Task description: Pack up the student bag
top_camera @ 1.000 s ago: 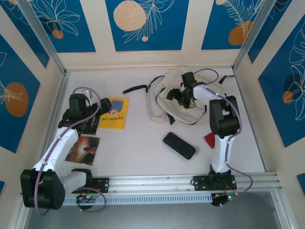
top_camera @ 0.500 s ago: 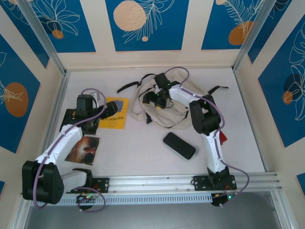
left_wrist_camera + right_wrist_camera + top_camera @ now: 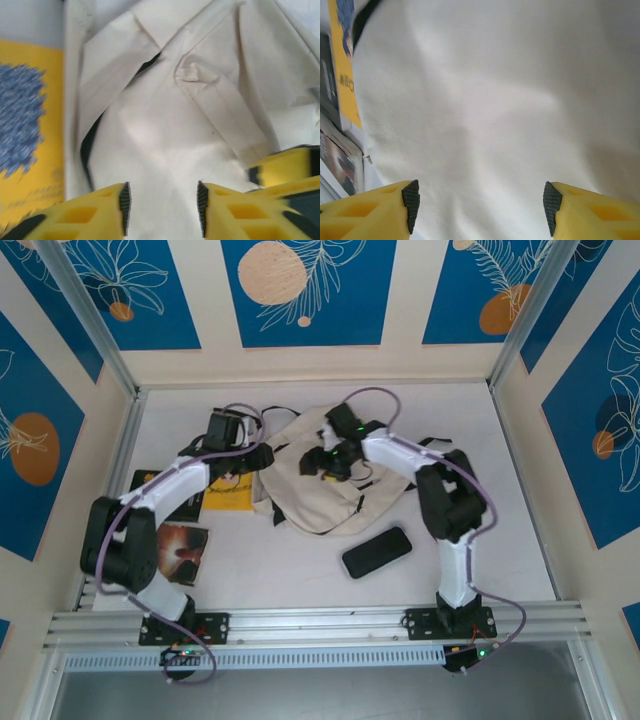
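The student bag lies crumpled in the middle of the table, cream fabric with black straps trailing at the back. My left gripper sits at the bag's left edge, its yellow fingers a moderate gap apart over smooth cream cloth, with nothing pinched between the pads. My right gripper hovers over the bag's upper middle with its jaws wide apart above plain fabric. In the left wrist view my left gripper has another yellow finger just to its right. My right gripper holds nothing.
A yellow book lies left of the bag, partly under its edge. A dark photo booklet lies nearer the left arm. A black flat case rests in front of the bag. Cage walls surround the table.
The bag slid left toward the centre along with the right gripper. My left arm swung from the yellow book to the bag's left edge and its jaws narrowed. The black case turned.
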